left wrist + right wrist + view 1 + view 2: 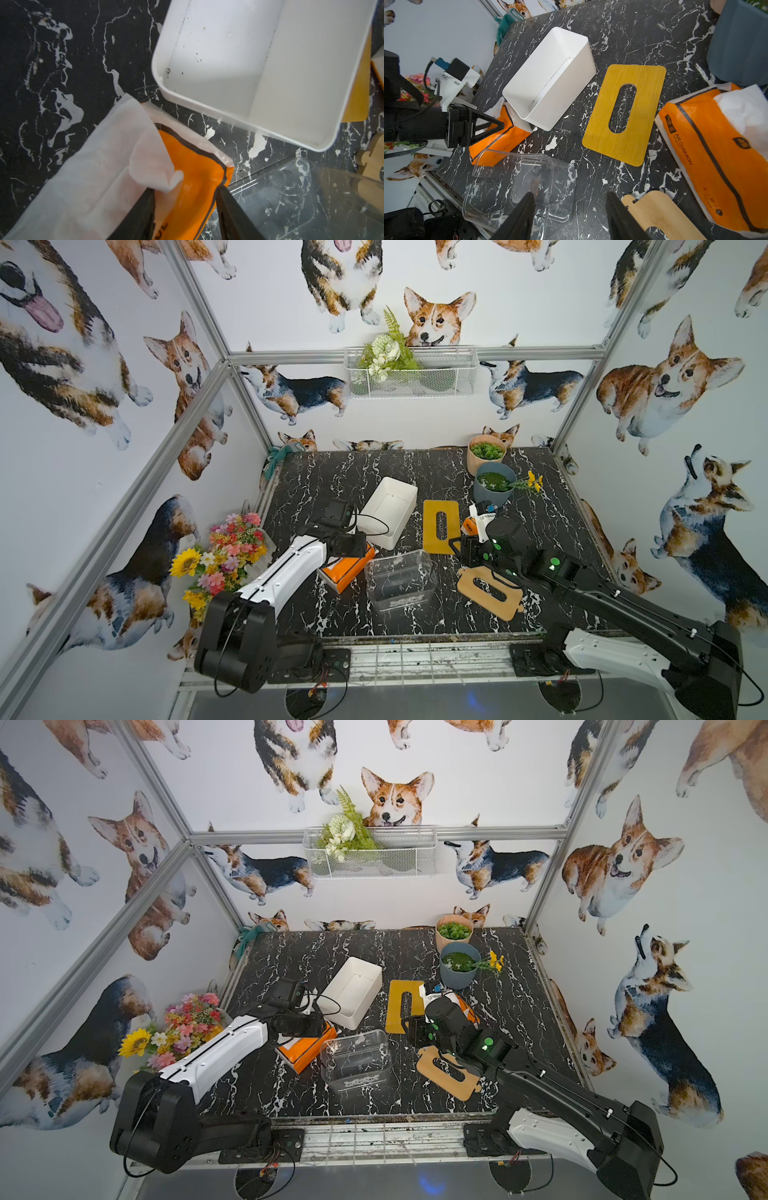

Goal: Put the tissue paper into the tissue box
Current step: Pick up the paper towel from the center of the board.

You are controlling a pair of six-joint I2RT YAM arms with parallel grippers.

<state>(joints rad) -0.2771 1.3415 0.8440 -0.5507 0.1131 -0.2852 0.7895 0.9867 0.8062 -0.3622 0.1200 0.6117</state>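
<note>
**Left gripper at the orange pack, empty box a short lift away**

Your left gripper [186, 190] straddles the end of the orange tissue pack [193, 158]. One black finger [141, 216] is against the loose white sheet [116, 158] and the other is at the wrapper's seamed corner. Whether the jaws truly pinch the pack or only flank it cannot be told. Settle that first, because a soft, slippery pack taken by one end will likely sag and may slide out. Take wrapper and bulk together, not the loose sheet alone, which would probably pull free.

The pack lies toward the left front of the table [316, 477], its far end just beside the near corner of the white box [388, 510]. That box stands open and empty near the table's middle. The clear box [401, 578], also empty, sits just beside the pack toward the front edge. Lift until you clear the rim, turn the pack's long side along the box, then lower it level.

Your right gripper [570, 195] hovers with fingers apart and nothing between them. It is over bare table between the clear box and the bamboo lid [660, 209], well placed to steady a box that skids. A yellow lid [625, 114] lies toward the middle, and a second pack [708, 149] lies nearer the right edge.
</note>
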